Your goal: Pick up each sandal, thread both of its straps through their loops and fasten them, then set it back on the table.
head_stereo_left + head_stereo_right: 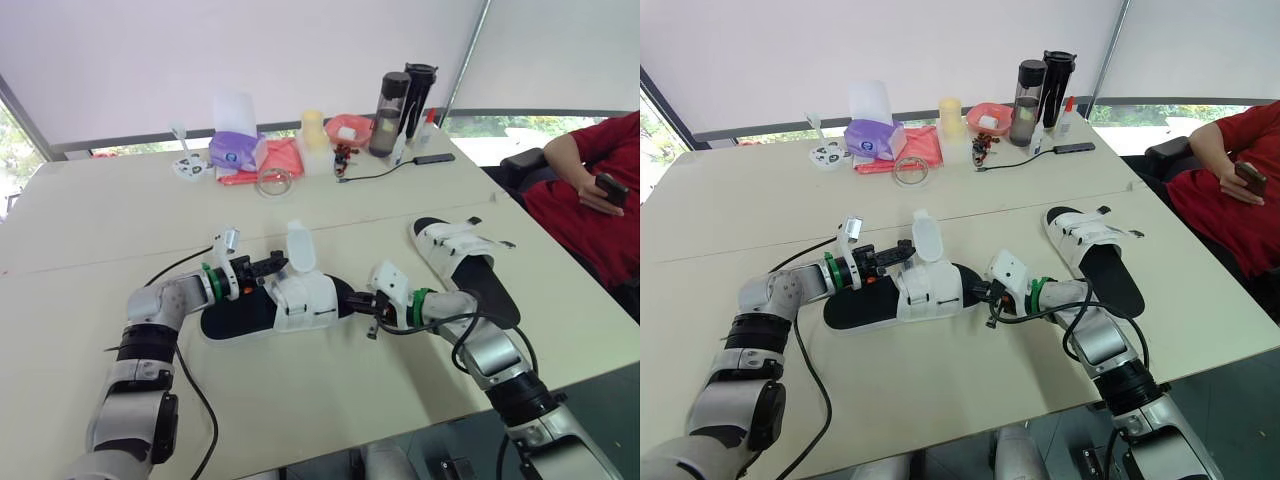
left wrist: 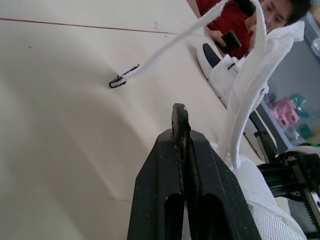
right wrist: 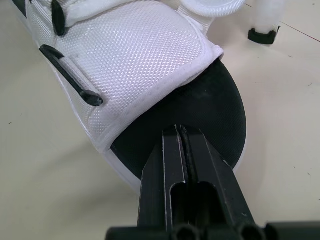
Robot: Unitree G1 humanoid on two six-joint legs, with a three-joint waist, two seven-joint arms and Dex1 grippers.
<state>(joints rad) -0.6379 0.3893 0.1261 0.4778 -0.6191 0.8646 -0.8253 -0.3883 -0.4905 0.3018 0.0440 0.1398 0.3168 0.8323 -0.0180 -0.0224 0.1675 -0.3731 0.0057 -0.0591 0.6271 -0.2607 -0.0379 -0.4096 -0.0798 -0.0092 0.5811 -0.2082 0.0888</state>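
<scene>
Head stereo pair: high, facing forward and down over the table (image 1: 100, 210). Left wrist camera: low, looking across it to the far sandal (image 2: 218, 75). Right wrist camera: close on the near sandal (image 3: 150, 55), shared with head views.

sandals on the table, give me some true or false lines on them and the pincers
1. Both the near sandal and the far sandal lie on the table. True.
2. A strap of the near sandal stands up loose. True.
3. The right pincer is at the far sandal. False: it is at the near sandal's black sole end.
4. The left pincer is wide open. False: shut.
5. The person sits on the robot's left. False: right.
</scene>
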